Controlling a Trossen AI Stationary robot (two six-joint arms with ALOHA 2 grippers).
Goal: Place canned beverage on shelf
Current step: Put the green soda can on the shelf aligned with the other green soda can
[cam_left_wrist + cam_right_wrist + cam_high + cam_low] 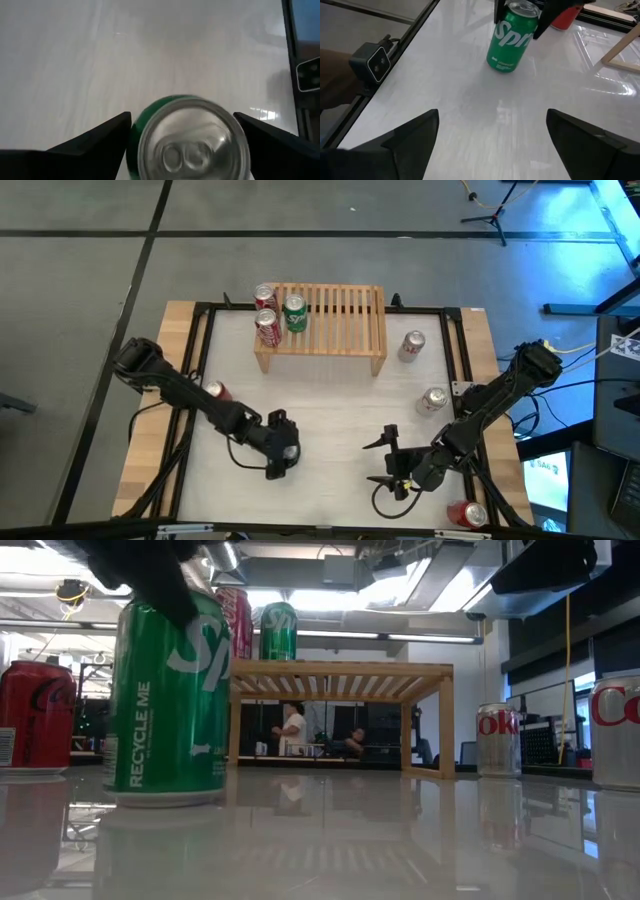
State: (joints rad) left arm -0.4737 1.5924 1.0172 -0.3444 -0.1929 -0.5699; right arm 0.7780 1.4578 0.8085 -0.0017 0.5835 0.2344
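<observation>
A green can (pixel 168 700) stands upright on its base on the white table, near the front left; in the high view my left gripper (pixel 280 452) covers it. That gripper (pixel 182 115) is open, slanting down from the far left, with one finger on each side of the can's top (pixel 192 142). My right gripper (pixel 382 460) waits open over bare table to the can's right, with nothing between its fingers (pixel 492 112). The light-wood shelf (pixel 335 320) stands at the far middle. A red can (pixel 236 620) and a green can (pixel 294 313) stand on its left end. My left gripper has a finger (pixel 499 11) on either side of the green can's upper wall (pixel 516 22). Whether either finger touches the can I cannot tell. The can stands upright on the table.
Two silver cans (pixel 412 345) (pixel 432 400) stand right of the shelf. One red can (pixel 216 391) stands by the left arm and another (pixel 468 513) at the near right corner. A further red can (pixel 264 294) is at the shelf's far left corner. A black frame (pixel 455 350) rims the table.
</observation>
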